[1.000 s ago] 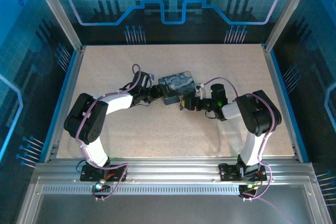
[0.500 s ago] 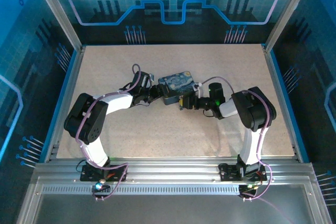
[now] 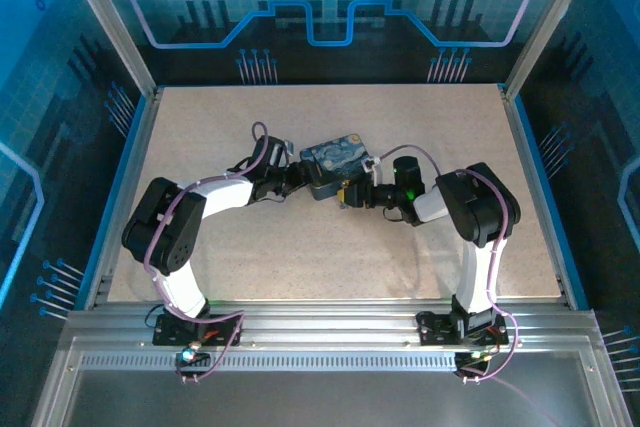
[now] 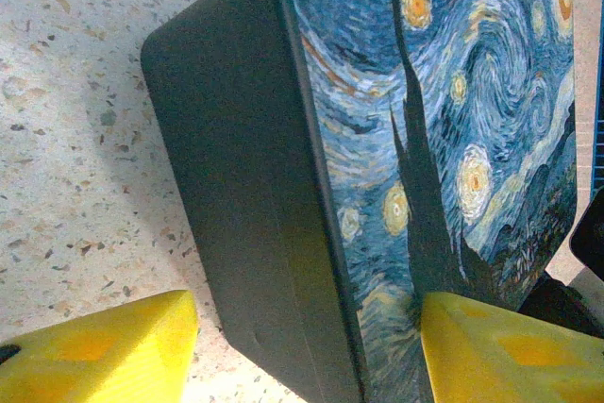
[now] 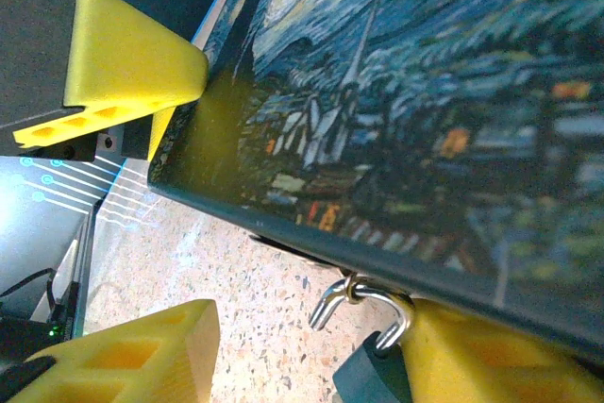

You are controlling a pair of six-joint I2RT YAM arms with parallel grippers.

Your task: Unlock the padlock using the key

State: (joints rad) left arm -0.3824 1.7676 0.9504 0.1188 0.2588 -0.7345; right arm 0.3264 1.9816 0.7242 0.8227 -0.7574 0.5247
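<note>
Top view: the tin (image 3: 334,165) sits mid-bench (image 3: 300,247). The left claw (image 3: 300,175) is at its left end and the right claw (image 3: 345,192) at its near right corner.

Left wrist: yellow fingers (image 4: 94,351) sit either side of the tin, but I can't tell if they actually squeeze it.

Right wrist: the right claw gapes open. The padlock (image 5: 373,375) hangs between its fingers, shackle open but still hooked through the tin's loop. Looks unlocked to me, so getting the key in and turning it is already done, I reckon.

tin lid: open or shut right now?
Shut. The painted lid sits flush on the tin's dark wall, no gap, and the padlock is hooked by its shackle at the tin's edge.
</note>
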